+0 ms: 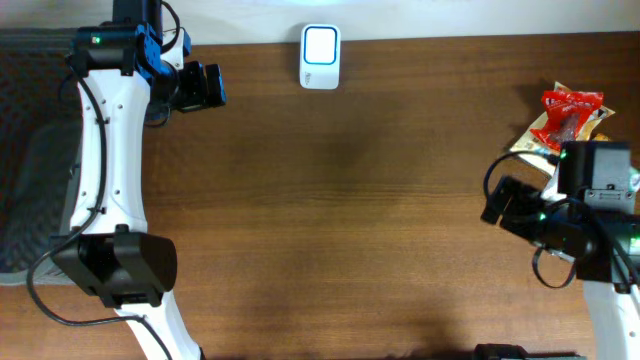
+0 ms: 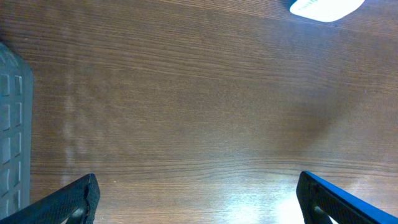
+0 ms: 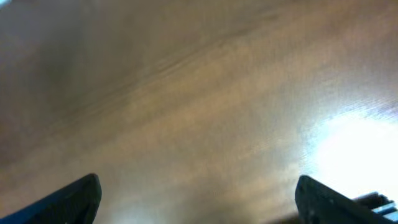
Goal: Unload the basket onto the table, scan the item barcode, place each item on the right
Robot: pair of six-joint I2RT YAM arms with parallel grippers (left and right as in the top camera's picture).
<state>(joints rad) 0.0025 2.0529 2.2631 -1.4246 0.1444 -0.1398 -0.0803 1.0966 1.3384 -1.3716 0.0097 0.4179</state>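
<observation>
1. We see the left gripper (image 2: pixel 198 199) with jaws spread wide and nothing between them, only bare table (image 1: pixel 360 210) below.
2. It sits at the top-left in the overhead view, near the scanner (image 1: pixel 320 57).
3. The right gripper (image 3: pixel 198 200) is also spread and empty over bare wood; we get a blurred wrist view.
4. The packet (image 1: pixel 568 118), red and gold, lies at the table's right edge just beside the right arm, partly hidden by it. Neither gripper holds it.
5. The scanner is white, well apart from the packet.
6. We see a grey basket (image 1: pixel 25 150) left of the table.
</observation>
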